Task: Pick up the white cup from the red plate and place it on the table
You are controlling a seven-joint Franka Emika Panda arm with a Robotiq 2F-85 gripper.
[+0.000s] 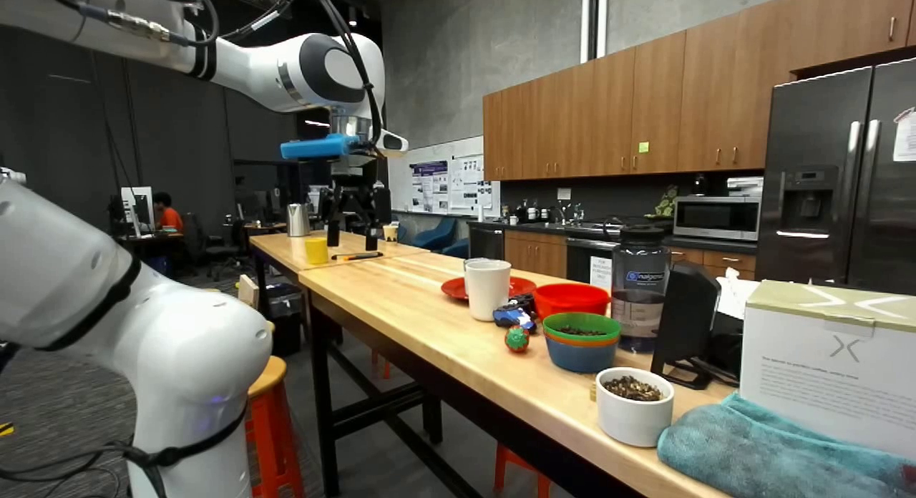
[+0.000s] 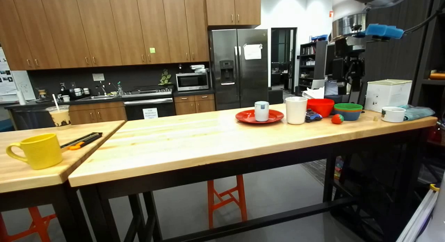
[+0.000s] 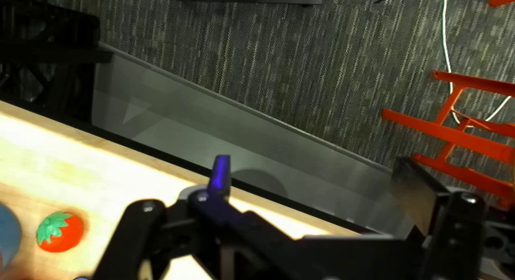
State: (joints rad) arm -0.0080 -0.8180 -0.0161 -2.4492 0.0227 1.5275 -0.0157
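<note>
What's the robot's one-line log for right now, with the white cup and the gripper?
white cup: upright on red plate | gripper: open, empty, apart from cup | placing on table: not yet done

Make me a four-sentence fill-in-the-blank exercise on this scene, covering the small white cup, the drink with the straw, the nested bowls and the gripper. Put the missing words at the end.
The small white cup stands on a plate whose color is ____.
The straw in the plastic drink cup is ____.
The nested bowls show green, orange and ____.
The gripper is not shut but ____.
Missing words: red; white; blue; open.
</note>
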